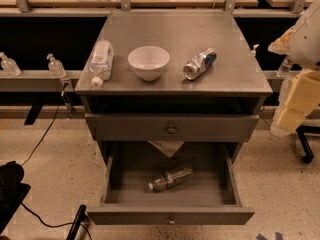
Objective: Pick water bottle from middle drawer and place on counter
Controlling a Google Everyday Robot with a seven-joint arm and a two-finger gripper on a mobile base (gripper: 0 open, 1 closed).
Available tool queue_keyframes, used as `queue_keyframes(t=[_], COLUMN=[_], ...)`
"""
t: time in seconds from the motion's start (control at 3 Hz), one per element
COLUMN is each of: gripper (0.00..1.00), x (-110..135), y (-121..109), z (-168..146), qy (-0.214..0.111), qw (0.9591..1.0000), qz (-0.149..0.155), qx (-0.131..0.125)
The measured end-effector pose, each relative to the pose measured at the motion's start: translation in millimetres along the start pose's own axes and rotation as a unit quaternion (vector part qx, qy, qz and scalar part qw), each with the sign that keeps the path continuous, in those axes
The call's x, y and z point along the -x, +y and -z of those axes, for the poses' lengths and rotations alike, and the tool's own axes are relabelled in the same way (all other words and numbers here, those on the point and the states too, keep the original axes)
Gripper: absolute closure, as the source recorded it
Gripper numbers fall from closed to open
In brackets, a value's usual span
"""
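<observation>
The water bottle lies on its side in the open middle drawer, white cap pointing left, near the drawer's centre. The drawer is pulled far out towards me. The counter is the grey cabinet top above it. My arm hangs at the right edge of the view, with the gripper beside the cabinet's right side, higher than the counter. It is far from the bottle and holds nothing that I can see.
On the counter lie a fatter clear bottle at the left, a white bowl in the middle and a crushed can at the right. A closed drawer sits above the open one. A cable and a dark object are on the floor at the left.
</observation>
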State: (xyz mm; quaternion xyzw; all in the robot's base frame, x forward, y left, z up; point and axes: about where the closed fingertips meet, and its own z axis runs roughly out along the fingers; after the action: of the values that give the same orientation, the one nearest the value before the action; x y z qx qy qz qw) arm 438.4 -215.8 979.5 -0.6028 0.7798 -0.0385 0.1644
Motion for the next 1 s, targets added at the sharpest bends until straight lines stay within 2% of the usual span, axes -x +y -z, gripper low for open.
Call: queue_keyframes(t=[0.33, 0.67, 1.0], gripper=[0.00, 0.00, 0.00], x=[0, 9, 13], y=[0, 5, 25], z=[-2, -51, -141], qy=[-0.001, -0.018, -0.046], qw=[1.0000, 0.9985, 0.9931], qz=[0.002, 0.048, 0.108], qx=[-0.002, -0.020, 0.006])
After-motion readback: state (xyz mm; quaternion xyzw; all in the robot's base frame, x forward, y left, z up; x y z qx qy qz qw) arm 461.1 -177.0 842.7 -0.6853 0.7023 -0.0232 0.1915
